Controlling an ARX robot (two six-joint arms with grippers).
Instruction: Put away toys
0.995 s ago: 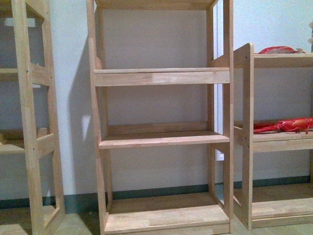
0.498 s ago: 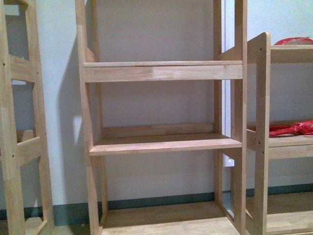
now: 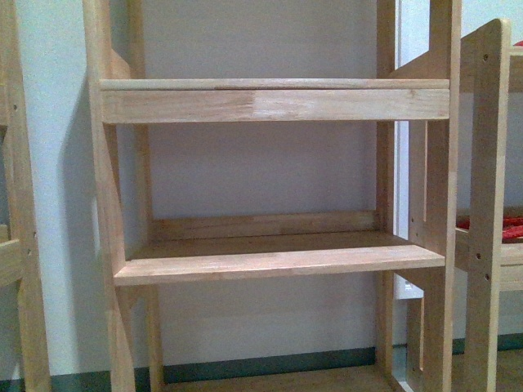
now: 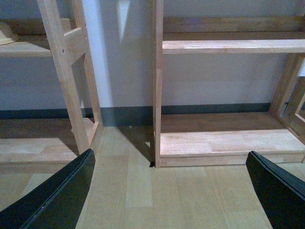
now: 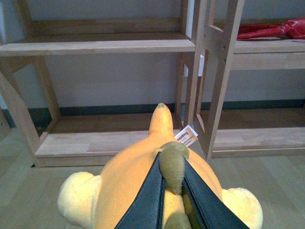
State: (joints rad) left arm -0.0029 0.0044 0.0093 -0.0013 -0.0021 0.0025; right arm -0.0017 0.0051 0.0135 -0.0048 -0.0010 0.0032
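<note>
Currently you hold one orange-yellow plush toy in your right gripper, fingers pinched onto its olive ear patch, long axis pointing toward the wooden shelf unit front edge; left gripper spread wide, empty.

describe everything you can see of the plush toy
The plush shows only in the right wrist view. It is soft orange-yellow fabric with paler rounded limbs at both sides, an olive-brown patch and a white label. The right gripper is shut on it, fingers pinching the olive patch, holding it above the floor before the shelves. Nothing else touches it. Its face is hidden.
</note>
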